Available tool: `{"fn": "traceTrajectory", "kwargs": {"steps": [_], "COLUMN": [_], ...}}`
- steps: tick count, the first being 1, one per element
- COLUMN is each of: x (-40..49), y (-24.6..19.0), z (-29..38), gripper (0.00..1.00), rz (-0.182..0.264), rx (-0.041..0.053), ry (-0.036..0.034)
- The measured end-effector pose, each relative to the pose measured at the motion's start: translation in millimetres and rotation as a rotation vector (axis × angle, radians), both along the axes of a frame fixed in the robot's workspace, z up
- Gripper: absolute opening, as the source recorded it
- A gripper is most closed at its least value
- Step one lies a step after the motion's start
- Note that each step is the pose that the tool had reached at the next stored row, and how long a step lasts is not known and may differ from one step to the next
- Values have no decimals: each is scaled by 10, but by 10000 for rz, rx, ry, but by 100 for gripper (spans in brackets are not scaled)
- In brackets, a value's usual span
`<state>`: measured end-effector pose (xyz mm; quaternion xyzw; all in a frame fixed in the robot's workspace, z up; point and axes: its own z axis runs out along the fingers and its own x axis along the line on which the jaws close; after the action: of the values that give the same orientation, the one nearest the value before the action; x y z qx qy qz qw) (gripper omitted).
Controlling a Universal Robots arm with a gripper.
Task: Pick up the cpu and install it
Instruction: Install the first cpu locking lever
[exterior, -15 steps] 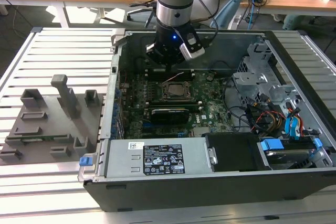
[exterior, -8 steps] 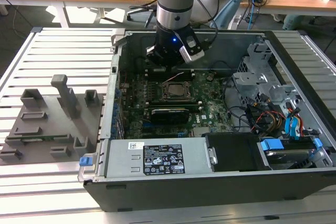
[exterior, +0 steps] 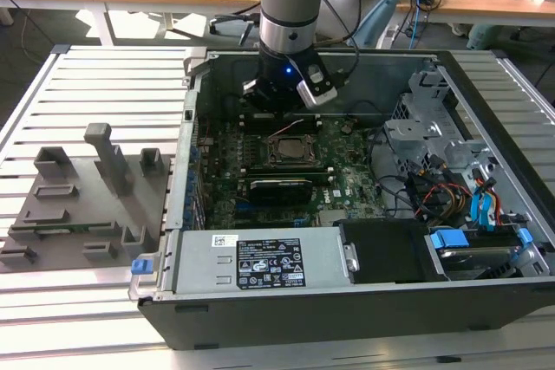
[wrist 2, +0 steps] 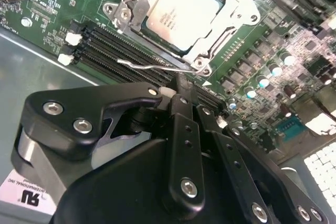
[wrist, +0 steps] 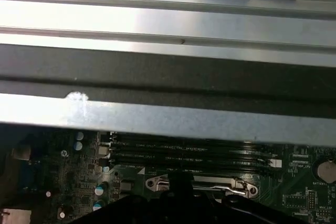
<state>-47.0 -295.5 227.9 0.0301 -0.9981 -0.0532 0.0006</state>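
Gripper (wrist 2: pixel 181 90) clenched, empty, above memory slots (wrist 2: pixel 121 43); cpu (wrist 2: pixel 182 11) seated in socket.

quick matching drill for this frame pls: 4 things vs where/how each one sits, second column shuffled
Things:
1. cpu
2. gripper
3. grey fixture blocks
4. blue-tabbed drive

Places or states:
A. on the slatted table, at the exterior view's left of the case
B. seated in the open socket frame
C. in the case corner, at the exterior view's right
D. above the memory slots, beside the socket

Pairs: 1-B, 2-D, 3-A, 4-C
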Motion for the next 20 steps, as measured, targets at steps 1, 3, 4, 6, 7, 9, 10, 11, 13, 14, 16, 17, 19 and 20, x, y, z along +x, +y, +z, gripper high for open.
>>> {"fn": "traceTrajectory", "kwargs": {"steps": [1, 3, 4, 6, 7, 9, 10, 11, 13, 14, 16, 17, 19, 20], "x": [8, 42, 64, 88, 111, 137, 152, 163, 190, 199, 223, 239, 258, 263], "y": [6, 16, 22, 24, 25, 25, 25, 25, 25, 25, 25, 25, 25, 25], "z": [-5, -21, -32, -42, -51, -66, -77, -85, -107, -115, -141, -163, -189, -196], "gripper": [11, 11, 11, 11, 11, 11, 11, 11, 11, 11, 11, 11, 11, 11], "rz": [-2, -2, -2, -3, -2, -2, -3, -2, -3, -3, -2, -2, -2, -2], "rx": [1, 0, 2, 0, 0, 0, -1, -1, 0, 0, -3, -7, -21, -24], "ry": [0, 3, 3, 5, 7, 10, 12, 13, 16, 17, 21, 25, 27, 27]}}
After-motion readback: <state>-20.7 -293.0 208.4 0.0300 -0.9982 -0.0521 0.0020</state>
